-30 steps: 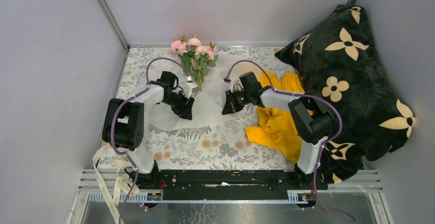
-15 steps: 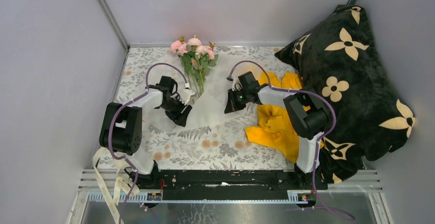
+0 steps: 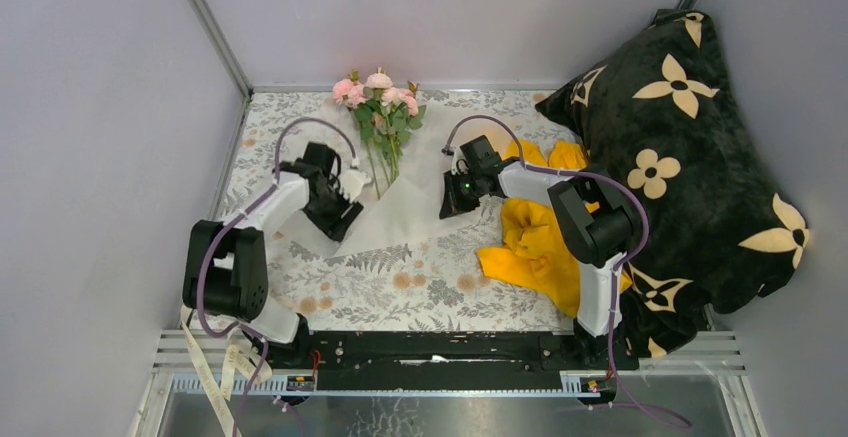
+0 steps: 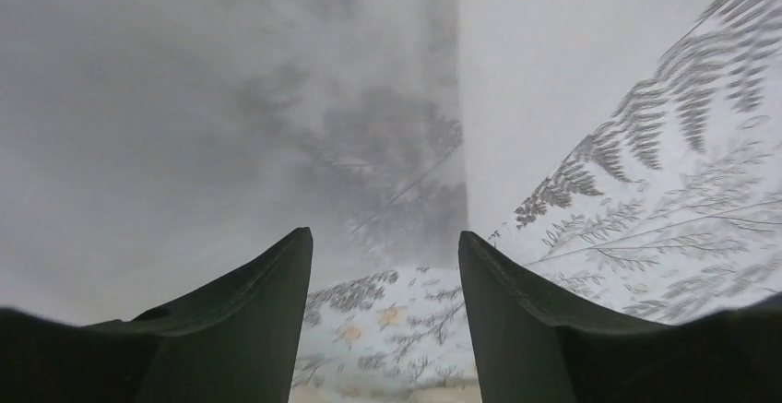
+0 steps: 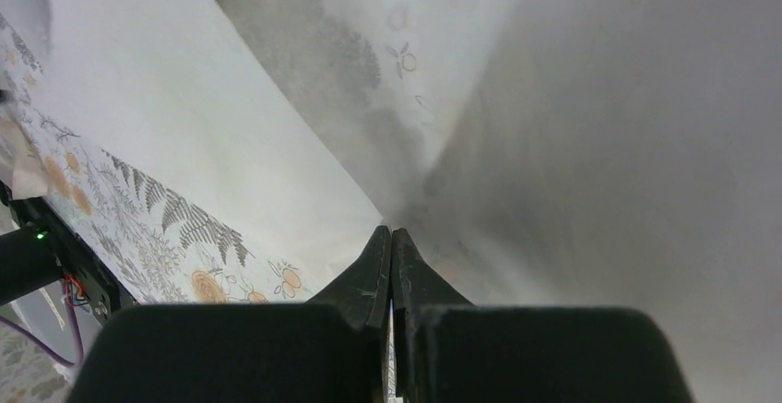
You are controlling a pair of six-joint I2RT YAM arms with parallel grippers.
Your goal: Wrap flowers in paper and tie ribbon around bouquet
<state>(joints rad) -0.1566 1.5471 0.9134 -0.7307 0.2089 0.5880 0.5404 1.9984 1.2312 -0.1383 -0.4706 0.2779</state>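
The pink flowers (image 3: 378,97) lie at the back of the table, with their green stems resting on the top of the paper (image 3: 400,212). This large white sheet is spread between my two grippers. My left gripper (image 3: 338,229) hovers over the sheet's left edge. Its jaws (image 4: 385,234) are open, with nothing between them but the frosted paper (image 4: 184,99) and the printed cloth below. My right gripper (image 3: 447,209) is shut (image 5: 391,230) on the paper's right edge, and a fold of paper (image 5: 599,99) rises from its tips. The cream ribbon (image 3: 212,367) hangs over the near left rail.
A yellow garment (image 3: 535,242) lies crumpled right of the paper, under the right arm. A big black pillow (image 3: 690,157) with cream flower shapes fills the right side. The table carries a floral tablecloth (image 3: 430,287), and grey walls close in on the left and back.
My left gripper has opened wider and drawn back to the left, off the middle of the paper. The right gripper has stayed shut and moved slightly down toward the table.
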